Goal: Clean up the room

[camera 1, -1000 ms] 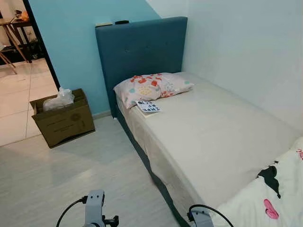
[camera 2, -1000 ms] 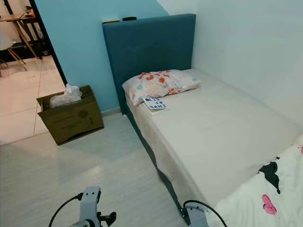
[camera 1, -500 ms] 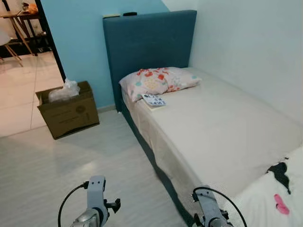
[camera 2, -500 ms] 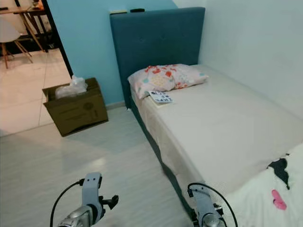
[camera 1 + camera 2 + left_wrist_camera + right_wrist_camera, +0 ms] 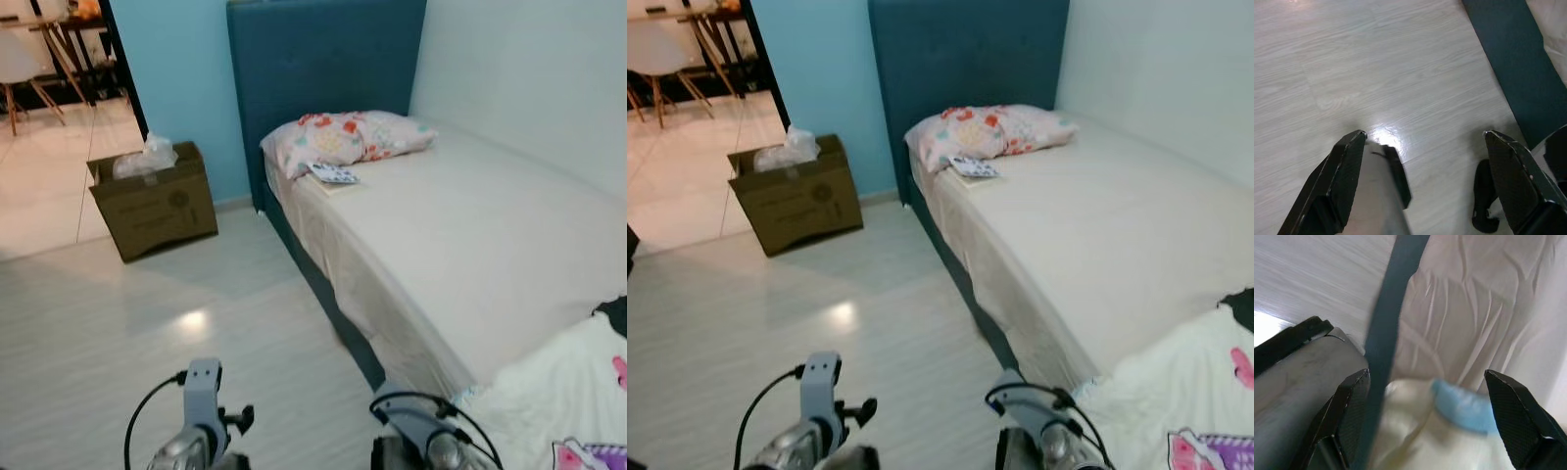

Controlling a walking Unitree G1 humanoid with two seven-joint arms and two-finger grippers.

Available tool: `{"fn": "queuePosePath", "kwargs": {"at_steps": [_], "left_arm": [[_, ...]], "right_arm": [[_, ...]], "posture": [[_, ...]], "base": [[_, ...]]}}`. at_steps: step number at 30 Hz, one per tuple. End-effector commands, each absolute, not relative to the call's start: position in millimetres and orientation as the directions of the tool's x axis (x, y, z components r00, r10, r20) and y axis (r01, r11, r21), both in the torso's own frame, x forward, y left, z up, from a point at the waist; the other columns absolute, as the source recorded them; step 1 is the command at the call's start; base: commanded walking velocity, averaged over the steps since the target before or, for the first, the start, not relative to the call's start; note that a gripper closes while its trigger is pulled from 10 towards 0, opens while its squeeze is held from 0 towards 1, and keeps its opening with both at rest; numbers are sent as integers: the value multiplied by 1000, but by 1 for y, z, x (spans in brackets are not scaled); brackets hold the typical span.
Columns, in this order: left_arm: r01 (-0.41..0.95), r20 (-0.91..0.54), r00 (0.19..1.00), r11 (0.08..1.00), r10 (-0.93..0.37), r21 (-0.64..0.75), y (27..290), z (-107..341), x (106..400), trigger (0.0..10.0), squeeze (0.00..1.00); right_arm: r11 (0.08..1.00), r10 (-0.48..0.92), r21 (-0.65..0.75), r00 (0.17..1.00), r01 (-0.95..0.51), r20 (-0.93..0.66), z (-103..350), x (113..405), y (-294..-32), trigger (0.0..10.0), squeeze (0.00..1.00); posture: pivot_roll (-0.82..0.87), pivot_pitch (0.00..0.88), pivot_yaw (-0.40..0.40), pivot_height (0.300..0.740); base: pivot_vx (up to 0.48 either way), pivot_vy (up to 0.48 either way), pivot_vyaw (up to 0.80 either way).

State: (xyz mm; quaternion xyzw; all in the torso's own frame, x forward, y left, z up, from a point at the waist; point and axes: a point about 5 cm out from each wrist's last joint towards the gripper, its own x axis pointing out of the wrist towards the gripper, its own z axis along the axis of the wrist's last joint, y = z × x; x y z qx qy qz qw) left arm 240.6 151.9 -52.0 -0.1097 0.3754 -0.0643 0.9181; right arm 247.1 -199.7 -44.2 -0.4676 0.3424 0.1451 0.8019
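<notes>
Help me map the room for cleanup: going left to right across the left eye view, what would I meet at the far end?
Cardboard box with a plastic bag in it → flowered pillow against the blue headboard, with a patterned card lying just in front of it → white wall.

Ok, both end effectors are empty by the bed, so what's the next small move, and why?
Probably bring the right end effector to the edge of the white blanket at the near end of the bed, to grip the blanket. It is a loose item on the mattress, and both the right and left end effector hang open and low.
</notes>
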Motion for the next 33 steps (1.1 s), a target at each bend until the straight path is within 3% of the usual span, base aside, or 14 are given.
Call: {"fn": "queuePosePath", "kwargs": {"at_steps": [1,3,4,5,11,14,18,22,24,30,32,33], "left_arm": [[51,-670,712,967,-210,-248,149,-52,240,10000,0],[48,-670,713,967,-209,-250,149,-52,240,10000,0],[48,-670,713,967,-209,-250,149,-52,240,10000,0],[44,-666,716,966,-208,-254,149,-52,240,10000,0],[41,-657,725,965,-208,-260,149,-50,243,10000,0],[44,-649,731,964,-210,-262,148,-49,245,10000,0],[43,-648,733,964,-209,-262,149,-48,245,10000,0],[42,-650,731,965,-207,-261,149,-49,244,10000,0],[38,-656,726,965,-206,-260,149,-51,242,10000,0],[36,-659,723,965,-206,-262,148,-52,240,10000,0],[35,-661,721,964,-206,-262,147,-52,240,10000,0],[35,-661,721,964,-206,-262,147,-52,240,10000,0]], "right_arm": [[466,-67,-674,737,-573,-673,-41,252,-197,10000,0],[325,-61,-713,738,-622,-672,-36,258,-201,10000,0],[325,-61,-713,738,-622,-672,-36,258,-201,10000,0],[204,-75,-726,729,-657,-680,-31,264,-207,10000,0],[91,-89,-692,686,-717,-722,-26,269,-214,10000,0],[76,-74,-617,613,-783,-787,-24,270,-220,10000,0],[72,-72,-588,584,-805,-808,-17,275,-226,10000,0],[107,-72,-543,538,-833,-840,-10,279,-234,10000,0],[168,-59,-460,457,-872,-888,0,283,-243,10000,0],[179,-61,-395,390,-901,-919,1,282,-246,10000,0],[200,-41,-303,301,-932,-953,-1,277,-245,10000,0],[200,-41,-303,301,-932,-953,-1,277,-245,10000,0]], "posture": [[-10,0,2,545],[-11,0,0,535],[-11,0,0,535],[-12,0,-1,525],[-10,0,-4,505],[-5,0,-8,501],[-7,0,-9,501],[-8,0,-11,501],[-7,0,-16,501],[-5,0,-18,501],[-2,0,-19,501],[-2,0,-19,501]], "base": [[0,0,0],[0,0,0],[0,0,0],[0,0,0],[0,0,0],[0,0,0],[0,0,0],[0,0,0],[0,0,0],[0,0,0],[0,0,0],[0,0,0]]}}
